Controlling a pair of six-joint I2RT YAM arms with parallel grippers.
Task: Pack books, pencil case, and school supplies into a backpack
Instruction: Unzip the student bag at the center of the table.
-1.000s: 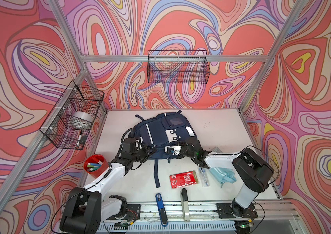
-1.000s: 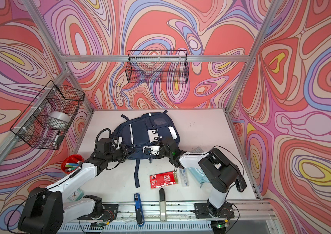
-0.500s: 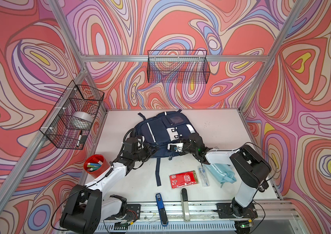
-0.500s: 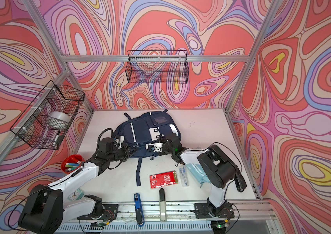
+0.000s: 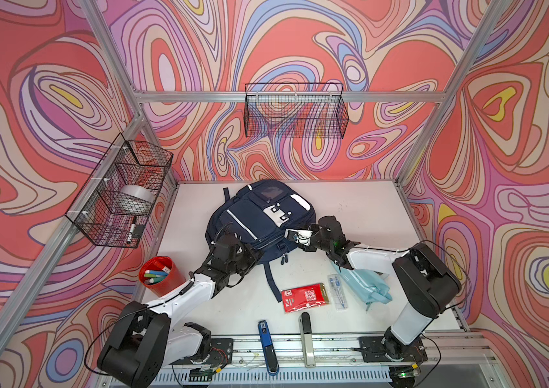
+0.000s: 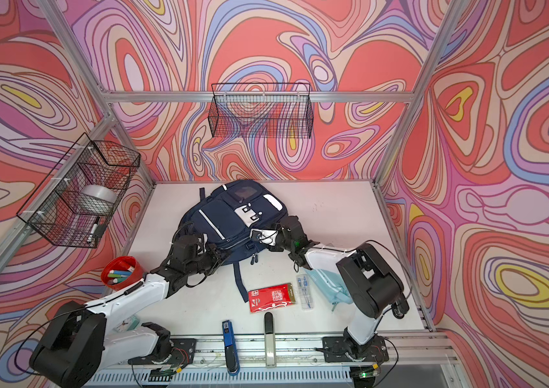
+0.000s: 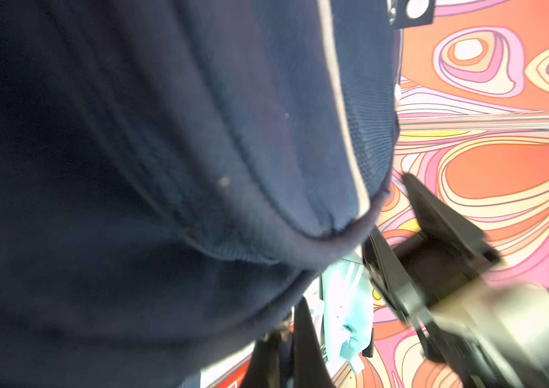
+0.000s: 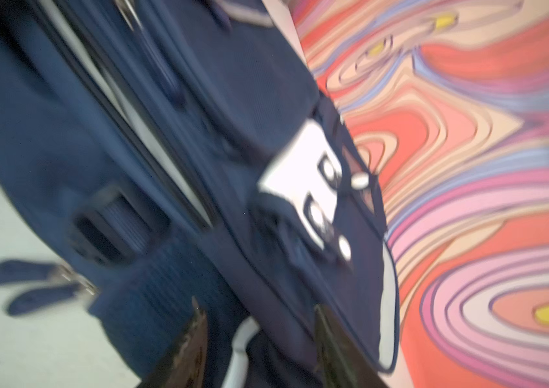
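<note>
Both the left arm (image 5: 182, 297) and the right arm (image 5: 372, 258) stretch low from the near rail (image 5: 333, 342) toward the middle of the worktop (image 5: 350, 208). By the right arm lie the red packet (image 5: 303, 297), pen pack (image 5: 337, 291) and pencil case (image 5: 367, 282). Farther on, the left end effector (image 5: 252, 256), pressed together, meets the backpack (image 5: 253, 215) at its near left corner. The right end effector (image 5: 295, 236), jaws apart, sits at its near right edge. The backpack lies front up, long axis slanting from near left to far right.

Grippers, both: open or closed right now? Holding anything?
Left gripper: closed on the backpack edge.
Right gripper: open, fingers apart against the backpack.
</note>
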